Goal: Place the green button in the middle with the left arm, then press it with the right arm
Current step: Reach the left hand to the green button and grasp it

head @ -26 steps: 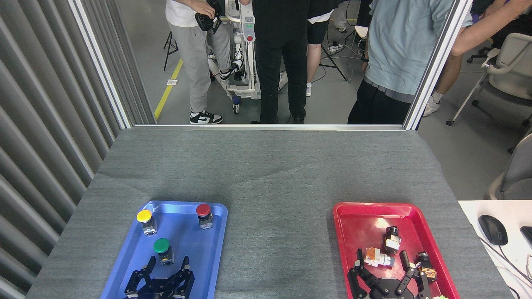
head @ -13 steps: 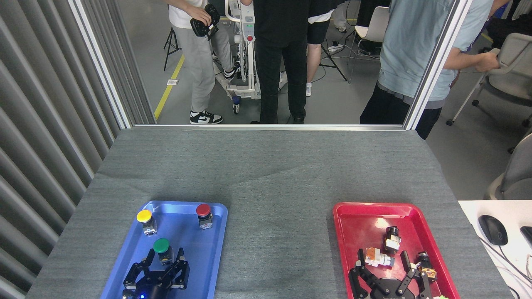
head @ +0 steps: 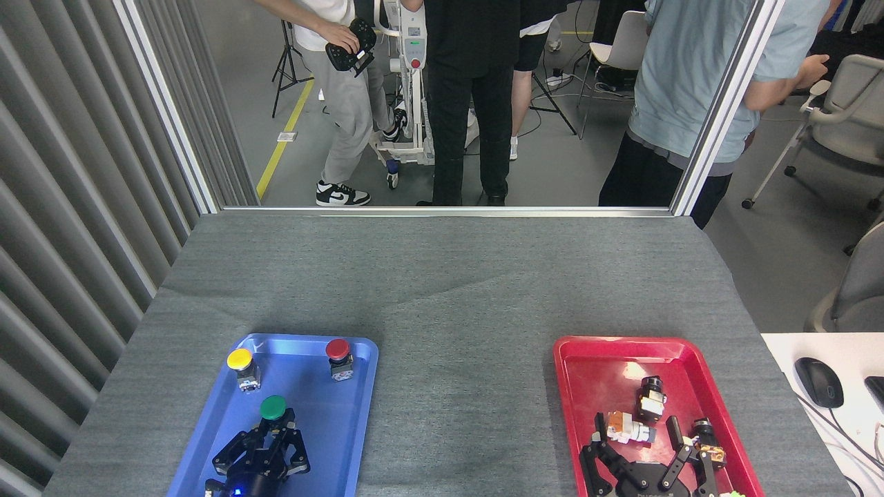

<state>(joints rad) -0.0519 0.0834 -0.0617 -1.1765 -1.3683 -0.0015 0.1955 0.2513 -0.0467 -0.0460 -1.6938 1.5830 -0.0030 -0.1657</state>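
The small push button with the round green cap [head: 273, 408] stands in the flat blue plastic tray [head: 345, 428], at the tray's near middle. Its grey-black body is mostly hidden. The robot's black two-fingered left claw with the blue light [head: 274, 433] sits right under the green cap, at 6 o'clock from it. The claw's fingers [head: 293, 445] are drawn in narrow around the button's body, and they seem to hold it, though the touch itself is too small to see. The button stands upright, with its long line going up and down, cap on top.

The bare grey cloth middle of the tabletop [head: 463, 407] lies at 3 o'clock from the green button, between the blue tray and the flat red plastic tray [head: 587, 359]. So the coming move most likely needs a lift over the blue tray's rim and then a carry to the right.

The black two-fingered right claw with white lettering [head: 642, 449] rests low over the red tray, fingers spread wide, holding nothing. It is well apart from the button. The left claw is much nearer.

A yellow-capped button [head: 239, 359] is at 11 o'clock from the green one, and a red-capped button [head: 338, 350] is at 1 o'clock. Both stand clear of the claw.
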